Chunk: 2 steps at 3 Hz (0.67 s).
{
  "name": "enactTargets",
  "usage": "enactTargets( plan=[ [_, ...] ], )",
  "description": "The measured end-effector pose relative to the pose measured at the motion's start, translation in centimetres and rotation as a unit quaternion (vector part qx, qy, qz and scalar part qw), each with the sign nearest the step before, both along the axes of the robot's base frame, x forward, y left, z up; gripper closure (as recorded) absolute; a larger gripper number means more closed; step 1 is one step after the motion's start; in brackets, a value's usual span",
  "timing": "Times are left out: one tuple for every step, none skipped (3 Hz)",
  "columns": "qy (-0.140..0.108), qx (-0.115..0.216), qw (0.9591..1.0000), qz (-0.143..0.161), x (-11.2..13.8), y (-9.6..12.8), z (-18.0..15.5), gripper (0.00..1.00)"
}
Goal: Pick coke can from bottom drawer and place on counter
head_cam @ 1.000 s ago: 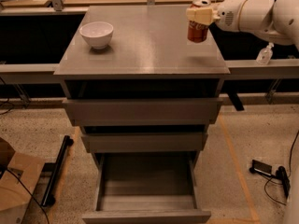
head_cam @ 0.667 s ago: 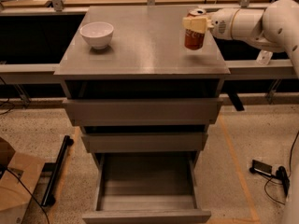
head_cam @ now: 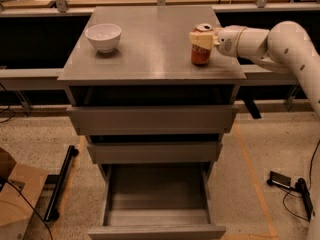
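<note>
The can (head_cam: 201, 51) stands upright on the bench (head_cam: 150, 44), near its front right corner, silver top up. The tool (head_cam: 201, 37) reaches in from the right edge and is opening around the can's upper half, one pale finger (head_cam: 196, 36) showing across its front. The white arm (head_cam: 280, 46) runs off past the bench's right edge. A white bowl (head_cam: 103, 36) sits near the middle of the left edge, well apart from the can; the grey top between them is smooth, with a dull sheen. Below the front edge, two shallow drawers (head_cam: 152, 120) stand slightly out and the bottom drawer (head_cam: 157, 231) is pulled far open. The speckled floor (head_cam: 250, 149) holds a cardboard box (head_cam: 17, 204) at left and a black cable (head_cam: 287, 184) at right.
</note>
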State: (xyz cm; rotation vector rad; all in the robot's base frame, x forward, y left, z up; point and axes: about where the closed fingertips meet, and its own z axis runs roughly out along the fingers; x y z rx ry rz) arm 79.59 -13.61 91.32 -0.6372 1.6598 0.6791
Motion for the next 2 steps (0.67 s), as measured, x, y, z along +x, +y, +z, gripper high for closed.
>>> enactTargets(
  plan=[
    [-0.02, 0.012, 0.9997, 0.006, -0.54, 0.25, -0.54, 0.36],
    [-0.022, 0.012, 0.9996, 0.009, -0.57, 0.67, -0.47, 0.12]
  ],
)
